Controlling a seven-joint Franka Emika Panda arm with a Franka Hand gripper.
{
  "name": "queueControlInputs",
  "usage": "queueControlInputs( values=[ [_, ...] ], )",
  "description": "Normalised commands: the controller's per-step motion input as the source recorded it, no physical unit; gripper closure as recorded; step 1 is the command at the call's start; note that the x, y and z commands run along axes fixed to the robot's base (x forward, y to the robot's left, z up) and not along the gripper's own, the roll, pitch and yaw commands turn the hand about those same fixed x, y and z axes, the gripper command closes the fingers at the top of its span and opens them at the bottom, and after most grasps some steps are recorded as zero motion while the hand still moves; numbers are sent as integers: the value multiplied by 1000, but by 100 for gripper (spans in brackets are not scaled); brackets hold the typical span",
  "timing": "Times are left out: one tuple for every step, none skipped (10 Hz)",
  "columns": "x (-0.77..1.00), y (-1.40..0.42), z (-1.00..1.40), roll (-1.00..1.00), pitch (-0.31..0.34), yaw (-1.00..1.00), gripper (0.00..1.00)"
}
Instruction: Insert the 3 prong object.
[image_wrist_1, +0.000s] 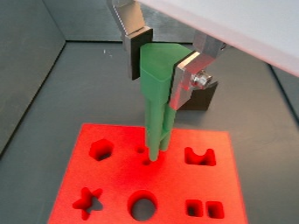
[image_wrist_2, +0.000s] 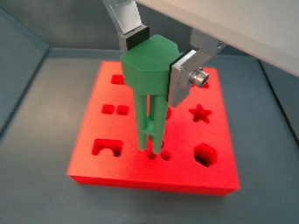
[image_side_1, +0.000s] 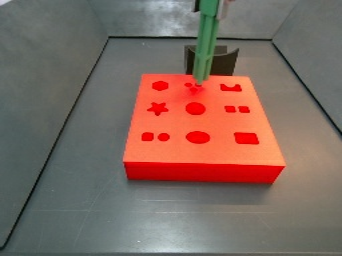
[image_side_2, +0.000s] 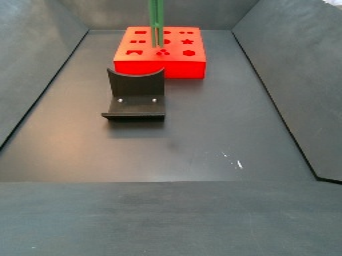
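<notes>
pincer (image_wrist_2: 162, 63) around 3 prong object (image_wrist_2: 149, 96)

Dark grey floor (image_side_2: 187, 150) | red block (image_side_2: 178, 66) lies on it; fixture (image_side_2: 135, 95) just beside; gripper (image_wrist_1: 163, 63) above the block

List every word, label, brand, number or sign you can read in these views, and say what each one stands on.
None: no readable text, number or brand shows in any view.
The red block bears only shaped holes, no lettering.
The 3 prong object, held upright over the block in the gripper, is plain green.
The dark grey curved block carries no marking.
</notes>
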Motion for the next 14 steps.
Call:
queueControlInputs(
  values=[
    [-100,-6,-46,11,0,306,100],
    [-29,0,0,0,-26,506,100],
    [11,51,-11,0,-29,594,100],
    [0,89,-14,-7,-47,629,100],
    [17,23,-43,-1,-59,463,100],
    [31,0,-160,-16,-57,34,100],
    [0,0,-351,-83,-113,-51,100],
    [-43,0,-271,-83,-87,-63,100],
    [-11,0,-246,-44,-73,-40,100],
    [-69,23,-277,-16,-66,-20,100],
    [-380,94,-200,-27,-51,-77,100],
    [-371,6,-14,-54,-36,0,100],
    [-211,0,-3,-64,-66,0,100],
    [0,-6,-117,-43,-40,14,100]
  ],
)
